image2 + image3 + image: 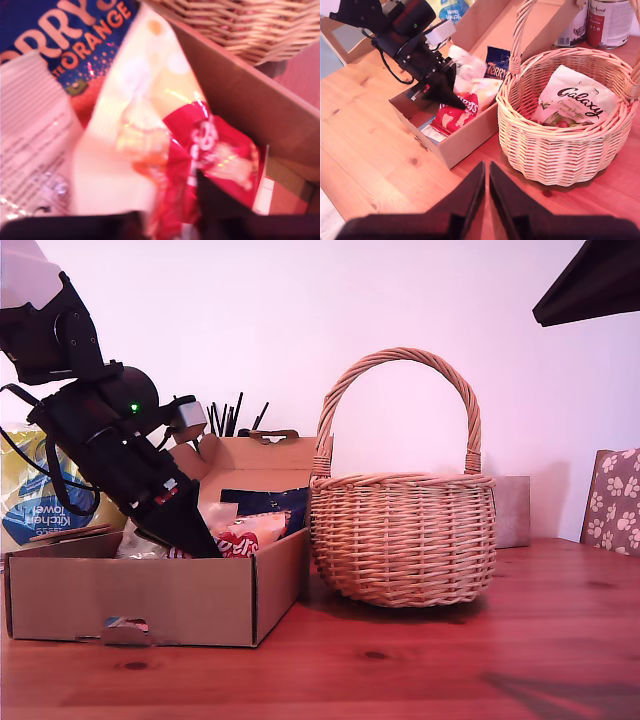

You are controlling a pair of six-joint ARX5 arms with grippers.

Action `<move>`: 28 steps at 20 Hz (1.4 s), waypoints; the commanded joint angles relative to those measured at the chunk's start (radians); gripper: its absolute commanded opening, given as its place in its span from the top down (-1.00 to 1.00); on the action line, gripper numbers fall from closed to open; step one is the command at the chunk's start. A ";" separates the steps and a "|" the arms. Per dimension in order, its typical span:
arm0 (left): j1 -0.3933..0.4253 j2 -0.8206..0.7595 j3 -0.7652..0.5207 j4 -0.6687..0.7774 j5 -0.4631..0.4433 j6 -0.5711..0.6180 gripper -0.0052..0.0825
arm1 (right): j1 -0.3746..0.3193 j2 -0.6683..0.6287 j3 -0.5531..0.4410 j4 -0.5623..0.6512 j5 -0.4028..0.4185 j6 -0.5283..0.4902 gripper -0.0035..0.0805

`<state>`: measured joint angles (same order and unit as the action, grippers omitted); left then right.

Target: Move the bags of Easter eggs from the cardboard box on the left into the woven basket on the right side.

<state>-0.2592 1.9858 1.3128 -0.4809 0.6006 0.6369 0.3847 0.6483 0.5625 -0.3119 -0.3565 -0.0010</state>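
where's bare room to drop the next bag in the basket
Free: the basket floor beside the Galaxy bag, toward the box. Crowded: the box, bags packed under my first end effector.

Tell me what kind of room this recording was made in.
Probably a home dining or kitchen area: a wooden table, a paw-print cushioned chair, a kitchen towel pack, and tins behind the woven basket.
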 commanded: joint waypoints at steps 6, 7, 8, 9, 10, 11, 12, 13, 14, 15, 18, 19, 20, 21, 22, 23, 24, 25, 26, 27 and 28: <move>0.018 -0.111 -0.014 -0.029 -0.011 -0.010 0.91 | -0.005 0.002 -0.014 0.000 0.002 0.000 0.93; 0.020 -0.146 -0.015 -0.028 -0.010 -0.014 0.91 | -0.005 0.004 -0.014 -0.002 0.002 0.000 0.93; 0.020 -0.179 -0.015 -0.024 -0.010 -0.032 0.91 | -0.005 0.010 -0.014 -0.003 0.002 0.000 0.93; 0.020 -0.211 -0.014 -0.021 -0.010 -0.053 0.91 | -0.005 0.015 -0.014 -0.003 0.002 0.000 0.93; 0.020 -0.240 -0.014 -0.020 -0.009 -0.080 0.91 | -0.005 0.021 -0.014 -0.003 0.002 0.000 0.93; 0.020 -0.264 -0.014 -0.020 -0.002 -0.092 0.91 | -0.005 0.027 -0.014 -0.003 0.002 0.000 0.93; 0.019 -0.284 -0.015 -0.020 0.014 -0.166 0.91 | -0.005 0.033 -0.014 -0.004 0.002 0.000 0.93; 0.014 -0.295 -0.014 -0.019 0.052 -0.224 0.92 | -0.005 0.036 -0.014 -0.005 0.002 0.001 0.93; 0.007 -0.299 -0.015 -0.018 0.097 -0.257 0.93 | -0.005 0.036 -0.014 -0.006 0.002 0.001 0.94; -0.005 -0.299 -0.015 -0.013 0.135 -0.280 0.93 | -0.007 0.035 -0.014 -0.003 0.010 0.005 0.94; -0.068 -0.299 -0.015 0.043 0.148 -0.324 0.93 | -0.008 0.027 -0.014 0.008 0.073 0.032 0.94; -0.095 -0.299 -0.015 0.090 0.142 -0.354 0.93 | -0.008 0.024 -0.014 0.007 0.101 0.032 0.94; -0.121 -0.300 -0.015 0.144 0.117 -0.400 0.93 | -0.008 0.019 -0.014 0.005 0.119 0.035 0.94; -0.149 -0.304 -0.015 0.190 0.081 -0.433 0.93 | -0.008 0.014 -0.014 0.005 0.138 0.044 0.94; -0.185 -0.304 -0.015 0.235 0.037 -0.458 0.93 | -0.008 0.010 -0.014 0.005 0.167 0.058 0.94; -0.221 -0.304 -0.015 0.280 -0.007 -0.475 0.93 | -0.008 0.002 -0.014 0.002 0.194 0.058 0.94; -0.258 -0.304 -0.015 0.329 -0.058 -0.504 0.93 | -0.012 -0.007 -0.014 -0.002 0.220 0.058 0.94; -0.294 -0.304 -0.015 0.381 -0.119 -0.518 0.93 | -0.017 -0.016 -0.014 -0.009 0.240 0.058 0.94; -0.332 -0.304 -0.015 0.442 -0.189 -0.532 0.93 | -0.023 -0.027 -0.014 -0.016 0.256 0.060 0.94; -0.365 -0.304 -0.015 0.502 -0.256 -0.554 0.93 | -0.029 -0.042 -0.013 -0.024 0.278 0.071 0.94; -0.396 -0.304 -0.015 0.555 -0.323 -0.581 0.93 | -0.035 -0.056 -0.013 -0.032 0.300 0.084 0.94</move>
<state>-0.6472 1.6768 1.3067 0.0307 0.3145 0.0757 0.3561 0.6064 0.5625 -0.3443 -0.0696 0.0696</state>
